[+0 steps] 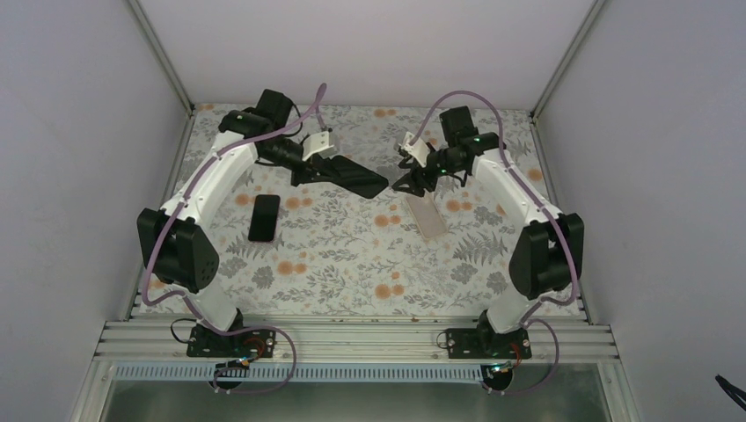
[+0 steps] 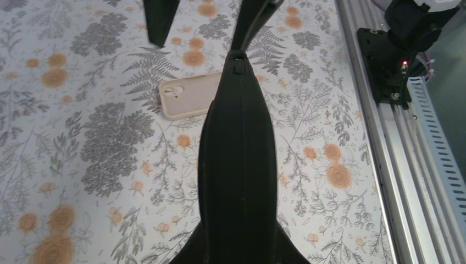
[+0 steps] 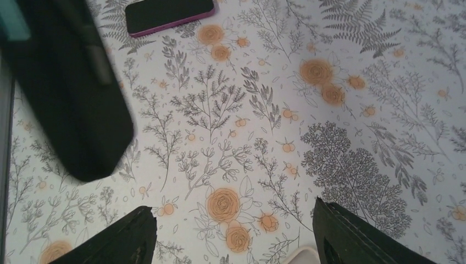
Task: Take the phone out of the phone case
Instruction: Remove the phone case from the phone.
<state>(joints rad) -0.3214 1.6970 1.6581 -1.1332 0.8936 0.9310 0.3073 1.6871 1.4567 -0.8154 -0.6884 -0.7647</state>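
Phone point(image 1: 264, 217) out on table, well apart from empty case point(image 1: 429, 217).

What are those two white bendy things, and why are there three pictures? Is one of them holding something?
Those are two robot arms bolted to a table with a flowery cloth. One picture comes from a camera high above. The other two come from small cameras on each arm's wrist, looking down past its black fingers. On the cloth lie a dark phone and a pale, empty phone case, apart from each other, so the phone is already out. The left gripper is shut, the right gripper is open above the cloth, with the case's edge just below it. Only the left one is holding anything, a black object.
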